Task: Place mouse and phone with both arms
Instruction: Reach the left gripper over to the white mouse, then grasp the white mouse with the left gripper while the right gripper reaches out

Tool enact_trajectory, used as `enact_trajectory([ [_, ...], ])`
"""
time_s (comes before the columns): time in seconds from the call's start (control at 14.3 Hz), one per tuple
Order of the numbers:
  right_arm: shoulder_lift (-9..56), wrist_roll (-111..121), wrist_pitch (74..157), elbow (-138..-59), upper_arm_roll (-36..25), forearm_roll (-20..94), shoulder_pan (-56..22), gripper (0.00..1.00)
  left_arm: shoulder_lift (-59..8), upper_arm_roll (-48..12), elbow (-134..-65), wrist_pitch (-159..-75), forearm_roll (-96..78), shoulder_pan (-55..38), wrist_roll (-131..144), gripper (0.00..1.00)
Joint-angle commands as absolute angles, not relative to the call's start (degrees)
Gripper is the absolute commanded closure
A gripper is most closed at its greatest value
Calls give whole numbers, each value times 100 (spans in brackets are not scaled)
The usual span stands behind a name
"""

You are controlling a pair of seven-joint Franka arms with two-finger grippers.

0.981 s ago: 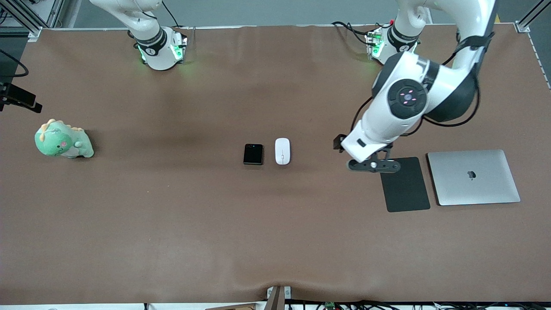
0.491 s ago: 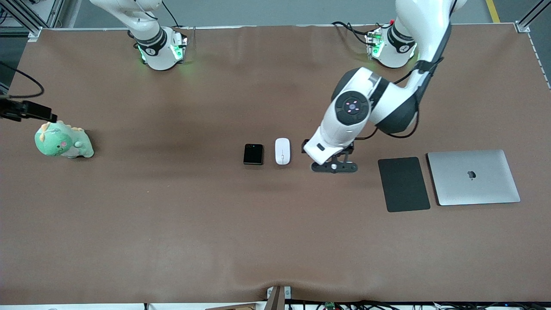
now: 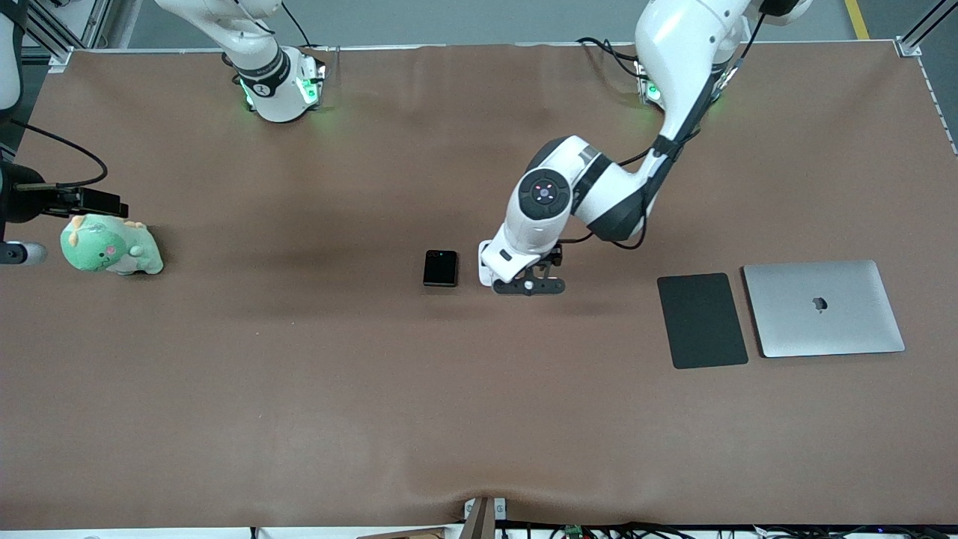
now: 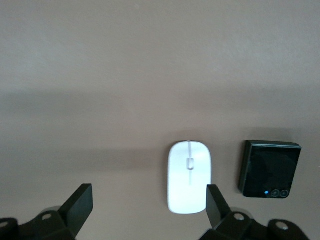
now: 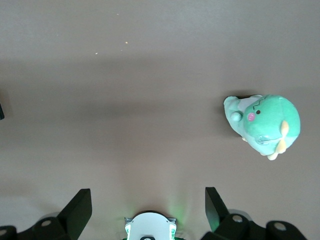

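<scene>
Brown table (image 3: pixel 299 389), holding the following. Mouse (image 4: pixel 189 176): white, oval, flat on the cloth near mid-table, all but covered in the front view by the left arm's wrist; in the left wrist view it sits beside one fingertip (image 4: pixel 214 200), touching neither. Phone (image 3: pixel 440 268): black, nearly square, glossy, flat on the table just beside the mouse toward the right arm's end, the two apart; camera dots along one edge show in the left wrist view. Left gripper (image 3: pixel 528 285): raised over the table just off the mouse, toward the left arm's end, fingers spread wide with nothing between them. Right gripper (image 5: pixel 147 210): at about 9 o'clock in the front view, at the right arm's end of the table, above bare cloth, fingers spread apart and empty. Green plush dinosaur (image 3: pixel 109 247): on the table directly below that gripper's black body in the front view. Black flat pad (image 3: pixel 702 320) and closed silver laptop (image 3: pixel 823 308): side by side at about 3 o'clock, near the left arm's end, with a narrow gap between.
</scene>
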State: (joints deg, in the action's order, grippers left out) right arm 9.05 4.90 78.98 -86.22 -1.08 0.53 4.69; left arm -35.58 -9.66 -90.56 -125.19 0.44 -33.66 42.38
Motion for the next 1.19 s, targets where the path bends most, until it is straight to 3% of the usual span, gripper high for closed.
enact_trajectory([
  [0.0,1072,492,7963,-8465,-114,228,439,0,-3796,-923,-9017,-12831,105,-3568,4534,0],
  [0.77,1151,361,7910,-8472,-123,642,-25,0,-4421,-897,-9097,-13605,264,-3902,5150,0],
  [1.12,1301,-255,7928,-8639,-114,668,-500,0,-4535,-888,-9105,-13605,264,-3920,5238,7],
])
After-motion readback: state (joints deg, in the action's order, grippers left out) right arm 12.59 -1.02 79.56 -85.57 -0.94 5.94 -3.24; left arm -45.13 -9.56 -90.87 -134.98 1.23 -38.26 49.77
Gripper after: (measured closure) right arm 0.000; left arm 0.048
